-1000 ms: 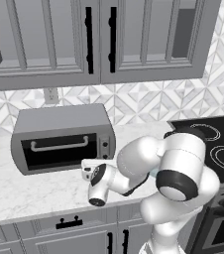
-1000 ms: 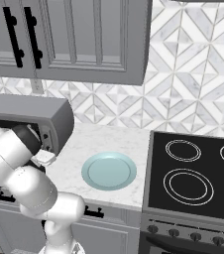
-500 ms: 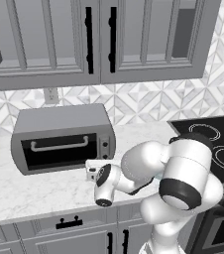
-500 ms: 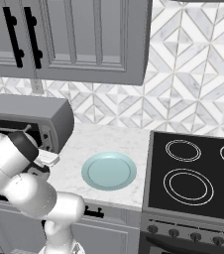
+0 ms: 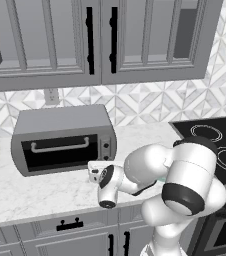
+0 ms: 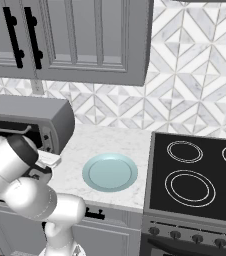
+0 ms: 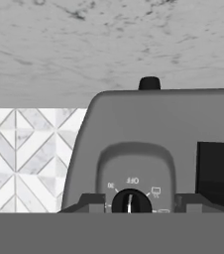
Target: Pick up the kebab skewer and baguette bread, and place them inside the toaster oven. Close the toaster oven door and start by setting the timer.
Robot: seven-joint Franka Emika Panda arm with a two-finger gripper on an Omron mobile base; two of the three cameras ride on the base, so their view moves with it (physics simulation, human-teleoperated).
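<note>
With the toaster oven door [image 5: 60, 151] shut at nine o'clock on the counter, we centre our gripper [image 5: 94, 174] on the timer knob [image 7: 130, 202]; whether its jaws are spread we cannot tell, so approach squarely before twisting.

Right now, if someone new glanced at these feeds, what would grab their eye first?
The big white arm folded low in front of the counter, its claw held right at the toaster oven, by the knob panel. The oven door is shut. In the hand view a dark dial sits dead ahead, upside down. To the right, an empty pale blue plate lies on the counter beside the black stove.
</note>
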